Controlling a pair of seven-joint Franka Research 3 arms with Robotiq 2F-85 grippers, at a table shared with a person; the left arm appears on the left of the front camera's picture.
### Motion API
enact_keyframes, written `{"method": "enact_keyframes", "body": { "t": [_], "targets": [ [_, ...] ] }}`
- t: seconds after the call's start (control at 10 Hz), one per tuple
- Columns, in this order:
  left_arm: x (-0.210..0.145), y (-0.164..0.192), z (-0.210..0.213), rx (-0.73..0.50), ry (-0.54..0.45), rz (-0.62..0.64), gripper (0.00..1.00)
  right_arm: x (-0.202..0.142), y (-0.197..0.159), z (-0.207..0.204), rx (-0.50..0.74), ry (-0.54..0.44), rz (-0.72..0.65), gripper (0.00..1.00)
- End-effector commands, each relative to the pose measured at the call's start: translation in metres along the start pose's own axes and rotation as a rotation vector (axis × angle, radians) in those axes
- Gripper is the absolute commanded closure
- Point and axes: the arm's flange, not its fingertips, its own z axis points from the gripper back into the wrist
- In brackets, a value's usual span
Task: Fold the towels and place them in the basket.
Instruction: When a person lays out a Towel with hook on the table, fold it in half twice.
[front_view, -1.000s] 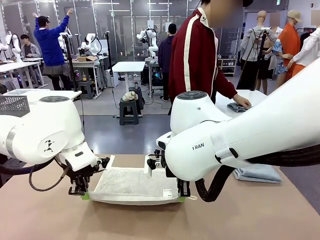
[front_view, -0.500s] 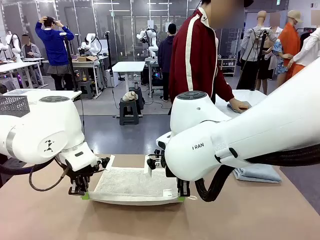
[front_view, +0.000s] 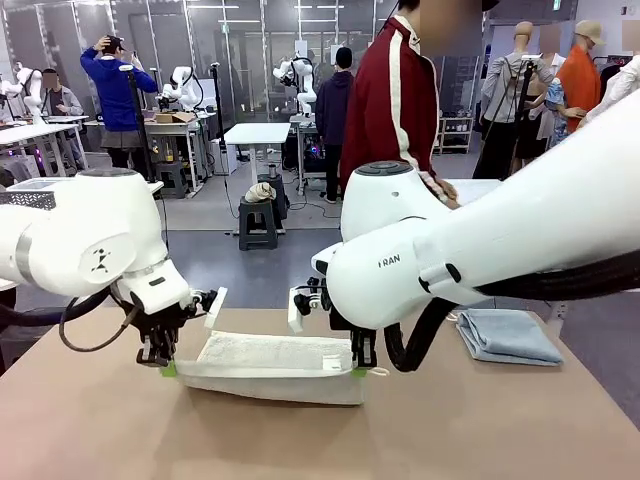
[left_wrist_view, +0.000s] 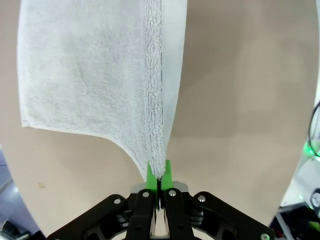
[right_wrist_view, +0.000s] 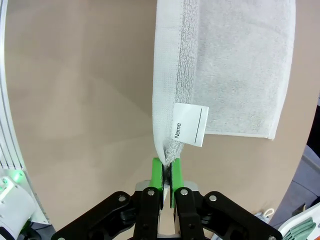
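Both grippers hold the cream-white towel by its near corners, stretched between them a little above the tan table. My left gripper is shut on the left corner, and my right gripper is shut on the right corner. In the left wrist view the green pads pinch the towel's hem. The right wrist view has the gripper clamped on the towel just below a white name tag. A folded pale blue towel lies at the table's right. A corner of the dark mesh basket peeks out behind my left arm.
A person in a dark red jacket stands at the far side, right of centre, beside a white table. The table's front and left areas are bare. My bulky right arm blocks much of the right side.
Both grippers have risen slightly, lifting the towel's near edge so it hangs between them. The person has drawn their hand back from the white table behind.
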Motion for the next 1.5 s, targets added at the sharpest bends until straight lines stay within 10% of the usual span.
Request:
{"method": "enact_keyframes", "body": {
  "t": [0.0,1.4],
  "targets": [
    [-0.004,0.031,-0.002,-0.047,0.021,-0.028,0.97,-0.003,-0.027,-0.009,0.026,0.016,0.038,0.92],
    [0.016,0.180,-0.059,-0.162,0.026,-0.043,0.97,-0.017,-0.130,-0.065,0.074,0.014,-0.095,0.92]
  ]
}}
